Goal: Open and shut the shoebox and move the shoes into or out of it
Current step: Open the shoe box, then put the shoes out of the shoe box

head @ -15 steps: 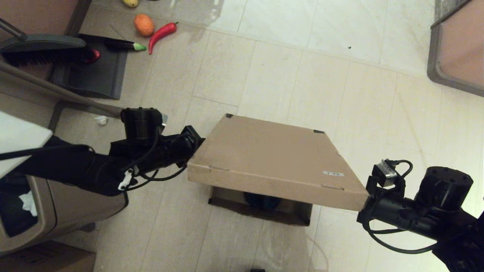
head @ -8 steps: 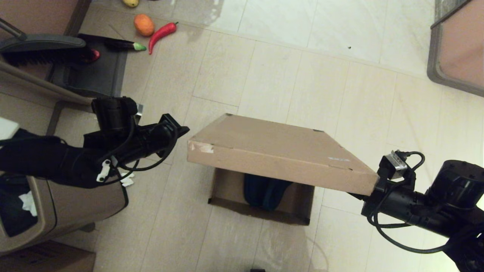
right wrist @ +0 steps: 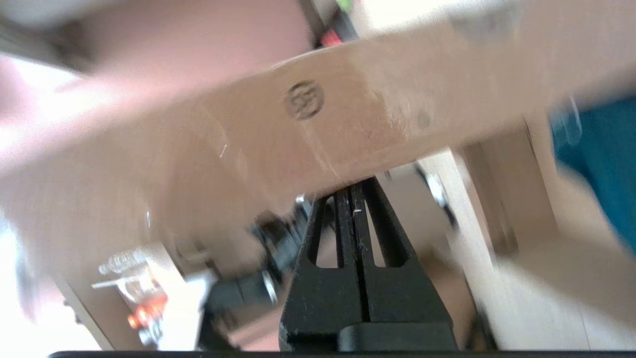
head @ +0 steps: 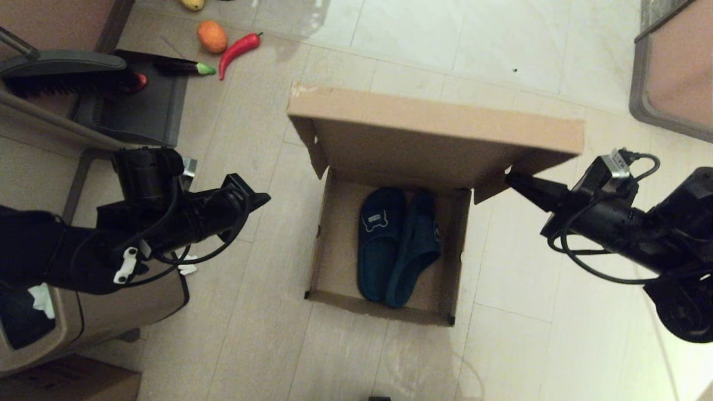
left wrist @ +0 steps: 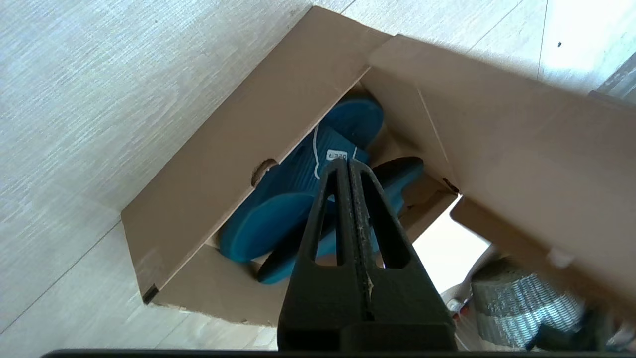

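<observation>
The shoebox [head: 325,245] stands open on the floor, its lid [head: 434,139] tipped up at the back. The shoes [head: 398,245], two dark teal slippers, lie side by side inside. My right gripper [head: 509,177] is shut, its tip against the lid's right side flap from below; the right wrist view shows the gripper [right wrist: 352,183] touching the lid [right wrist: 308,124], with a shoe [right wrist: 601,159] beyond. My left gripper [head: 262,197] is shut and empty, a little left of the box. In the left wrist view that gripper [left wrist: 348,161] points at the shoes [left wrist: 278,209] over the box wall [left wrist: 223,149].
A bin [head: 94,303] stands under my left arm, with a darker cardboard box [head: 67,381] in front of it. At the far left lie a dustpan [head: 139,106], brush [head: 67,81], eggplant [head: 184,68], red chili [head: 239,47] and orange fruit [head: 212,36]. Furniture [head: 674,72] fills the far right corner.
The lid swung from half raised over the box to upright, uncovering the shoes. My right gripper rose with its edge. My left gripper left the lid's corner and drew back to the left.
</observation>
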You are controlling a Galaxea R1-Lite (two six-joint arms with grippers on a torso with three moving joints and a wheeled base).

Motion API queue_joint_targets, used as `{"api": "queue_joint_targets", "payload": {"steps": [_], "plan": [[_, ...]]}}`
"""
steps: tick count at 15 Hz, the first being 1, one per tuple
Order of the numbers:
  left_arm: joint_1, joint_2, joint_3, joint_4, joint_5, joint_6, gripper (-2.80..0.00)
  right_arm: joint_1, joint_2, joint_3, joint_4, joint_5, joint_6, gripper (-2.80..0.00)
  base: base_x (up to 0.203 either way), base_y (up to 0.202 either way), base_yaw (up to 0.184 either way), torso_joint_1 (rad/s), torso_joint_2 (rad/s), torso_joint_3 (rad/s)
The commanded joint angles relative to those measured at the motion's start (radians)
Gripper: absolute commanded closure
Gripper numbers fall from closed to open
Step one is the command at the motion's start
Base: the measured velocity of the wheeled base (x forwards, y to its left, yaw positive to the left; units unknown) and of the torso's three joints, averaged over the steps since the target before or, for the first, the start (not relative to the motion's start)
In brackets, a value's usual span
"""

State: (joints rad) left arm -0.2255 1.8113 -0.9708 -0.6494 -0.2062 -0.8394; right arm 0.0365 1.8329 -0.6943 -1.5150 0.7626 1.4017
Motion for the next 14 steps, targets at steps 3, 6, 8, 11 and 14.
{"api": "queue_joint_targets", "payload": {"steps": [3,6,8,11,14], "plan": [[-0.006,-0.023,0.021,-0.004,0.005,-0.004,0.0,-0.078,0.048,-0.232,0.13,0.003,0.001,0.0,0.0,0.0,0.0,0.0,0.0,0.0],[0.0,-0.034,0.058,-0.006,0.056,0.119,0.0,-0.055,-0.006,-0.221,0.332,-0.006,-0.391,0.0,0.0,0.0,0.0,0.0,0.0,0.0],[0.03,-0.067,0.13,-0.006,0.093,0.265,0.0,0.003,-0.075,-0.195,0.573,-0.063,-0.728,0.0,0.0,0.0,0.0,0.0,0.0,0.0],[0.085,-0.137,0.256,-0.013,0.101,0.4,0.0,0.163,-0.177,-0.175,1.092,-0.279,-1.005,0.0,0.0,0.0,0.0,0.0,0.0,0.0],[0.15,-0.155,0.38,-0.139,0.103,0.42,0.0,0.341,-0.149,-0.177,1.356,-0.586,-1.072,0.0,0.0,0.0,0.0,0.0,0.0,0.0]]}}
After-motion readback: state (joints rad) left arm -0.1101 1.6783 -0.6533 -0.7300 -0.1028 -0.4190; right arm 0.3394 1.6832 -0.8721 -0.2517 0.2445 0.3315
